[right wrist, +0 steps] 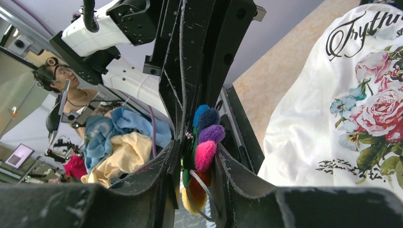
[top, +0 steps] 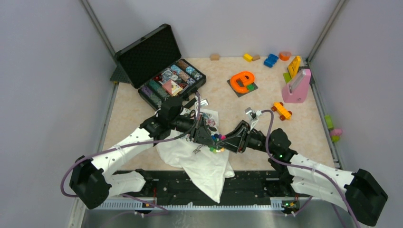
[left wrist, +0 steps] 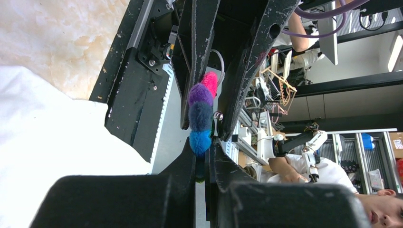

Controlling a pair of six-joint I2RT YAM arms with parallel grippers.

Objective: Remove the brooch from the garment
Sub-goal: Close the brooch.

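Where they met over the shirt, the left hand and right hand both clenched the brooch.

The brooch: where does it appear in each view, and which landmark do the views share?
Top external: the brooch sits at the centre of the picture.
Left wrist: centre.
Right wrist: lower centre.
Shared landmark: the white garment, seen in every view.
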